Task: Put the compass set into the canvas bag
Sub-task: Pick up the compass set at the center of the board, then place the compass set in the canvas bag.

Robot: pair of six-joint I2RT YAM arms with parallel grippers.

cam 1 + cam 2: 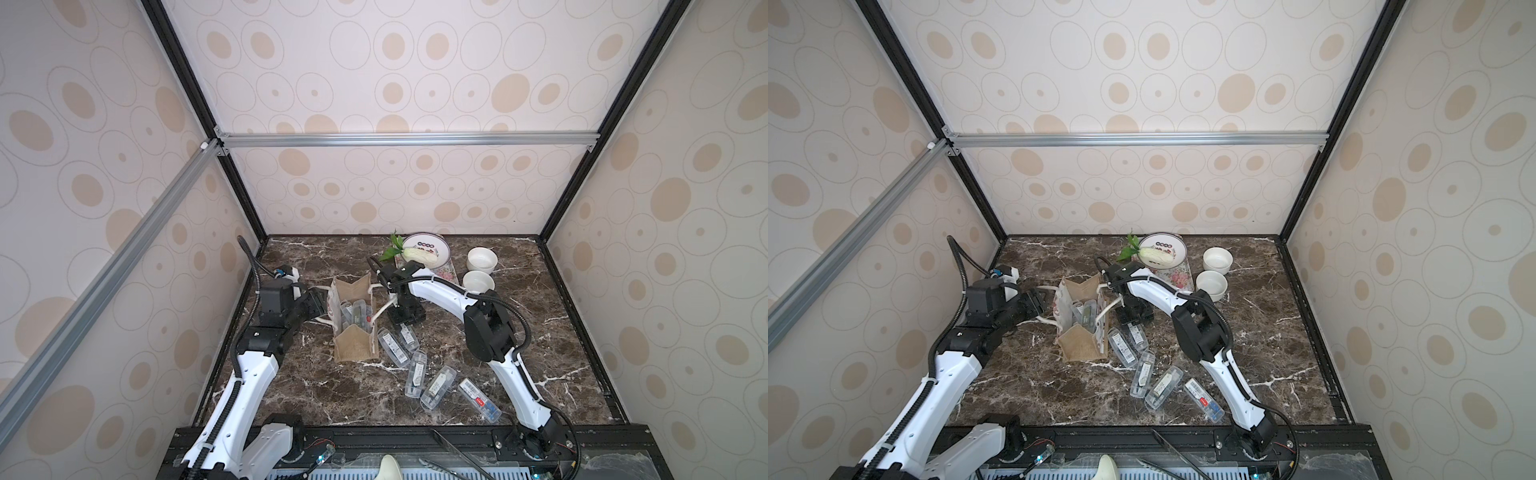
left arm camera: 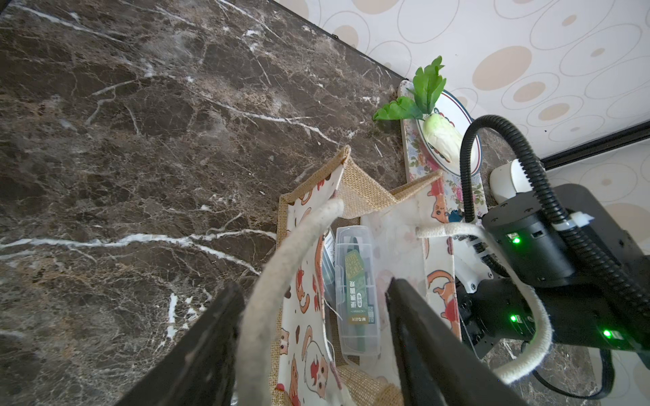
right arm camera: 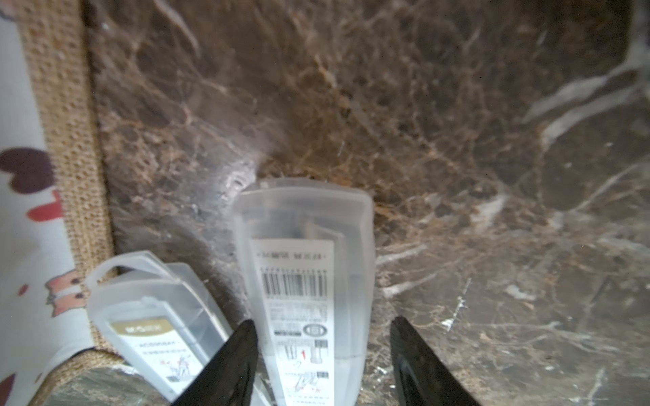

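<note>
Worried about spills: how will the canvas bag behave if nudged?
The bag is likely soft: its burlap walls fold and bow. The cases inside probably steady it. Its rope handle looks fairly stiff, arching by the left tool.

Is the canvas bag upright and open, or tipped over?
Upright and open: the tan burlap canvas bag stands with its mouth spread, a clear plastic compass case visible inside.
</note>
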